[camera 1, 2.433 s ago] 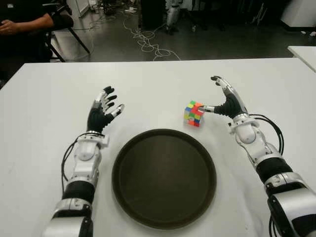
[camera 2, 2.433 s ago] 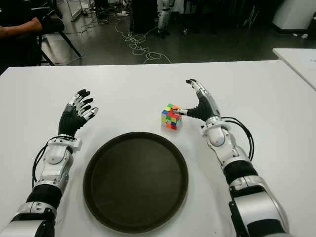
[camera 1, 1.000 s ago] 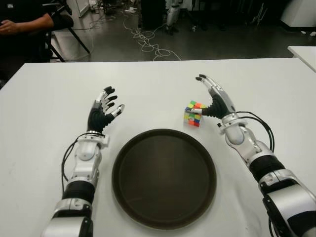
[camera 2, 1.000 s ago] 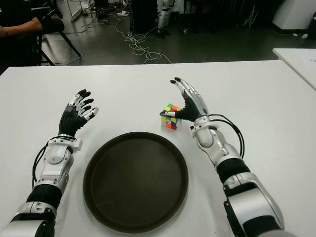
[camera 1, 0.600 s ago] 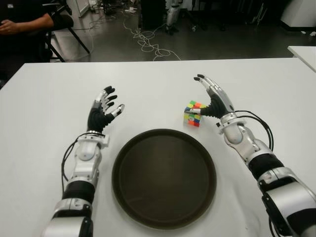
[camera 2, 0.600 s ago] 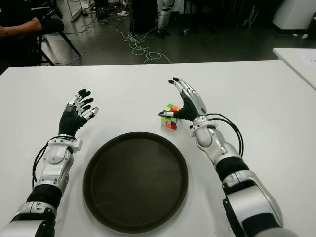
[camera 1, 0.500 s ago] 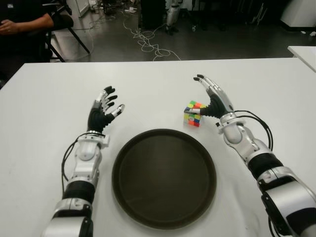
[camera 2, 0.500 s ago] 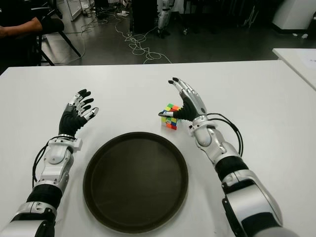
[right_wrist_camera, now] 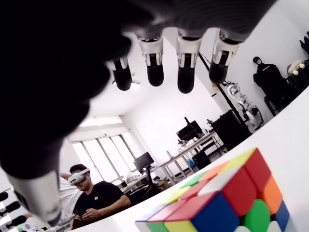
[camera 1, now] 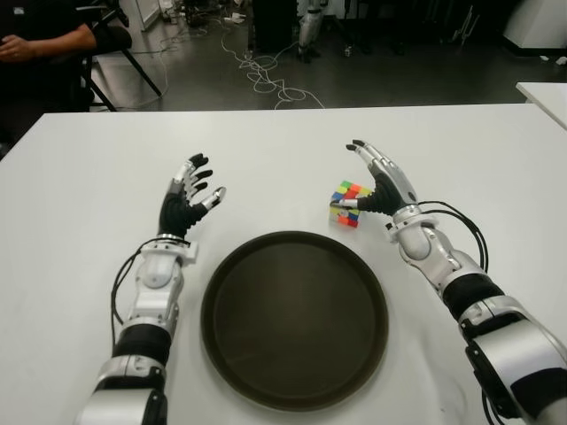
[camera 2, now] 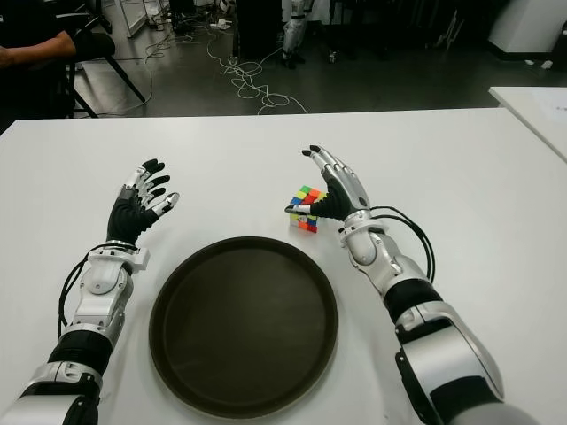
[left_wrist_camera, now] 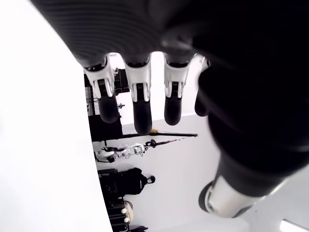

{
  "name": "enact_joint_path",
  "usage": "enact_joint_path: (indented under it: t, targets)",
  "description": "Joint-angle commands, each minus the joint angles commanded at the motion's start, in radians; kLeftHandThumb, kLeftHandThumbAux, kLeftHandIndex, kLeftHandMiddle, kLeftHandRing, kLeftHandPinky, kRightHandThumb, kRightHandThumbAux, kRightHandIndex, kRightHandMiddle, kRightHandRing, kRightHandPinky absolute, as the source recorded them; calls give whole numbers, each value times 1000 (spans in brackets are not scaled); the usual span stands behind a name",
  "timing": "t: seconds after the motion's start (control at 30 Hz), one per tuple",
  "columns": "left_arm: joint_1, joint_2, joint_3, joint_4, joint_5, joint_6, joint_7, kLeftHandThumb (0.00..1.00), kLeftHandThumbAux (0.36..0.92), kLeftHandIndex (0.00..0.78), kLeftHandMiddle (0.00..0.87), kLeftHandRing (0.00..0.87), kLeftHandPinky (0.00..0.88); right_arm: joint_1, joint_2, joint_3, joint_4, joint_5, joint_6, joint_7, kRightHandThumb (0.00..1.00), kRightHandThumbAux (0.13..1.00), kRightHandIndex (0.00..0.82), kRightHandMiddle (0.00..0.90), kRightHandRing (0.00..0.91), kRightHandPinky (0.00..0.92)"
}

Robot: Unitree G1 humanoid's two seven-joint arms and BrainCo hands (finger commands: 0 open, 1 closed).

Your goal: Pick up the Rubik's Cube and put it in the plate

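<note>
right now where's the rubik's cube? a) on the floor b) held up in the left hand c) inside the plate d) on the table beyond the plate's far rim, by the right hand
d: the Rubik's Cube sits on the white table just past the far rim of the plate, with the right hand open beside it and not closed on it.

We see even overhead light on the white counter (camera 1: 80,177), which reads bright against a dim floor beyond. Shadows under the dark plate (camera 1: 293,320) are soft. In both wrist views the near fingers (right_wrist_camera: 186,63) loom blurred and dark against a glaring background.
</note>
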Motion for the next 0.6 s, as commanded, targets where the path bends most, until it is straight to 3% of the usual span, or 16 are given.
enact_joint_path:
  t: [0.6]
  targets:
    - [7,1,-4,-14,2,11,0,49,801,116,138,134,131,-20,18,-11,59,21,39,37,0,707,131,111,127,137]
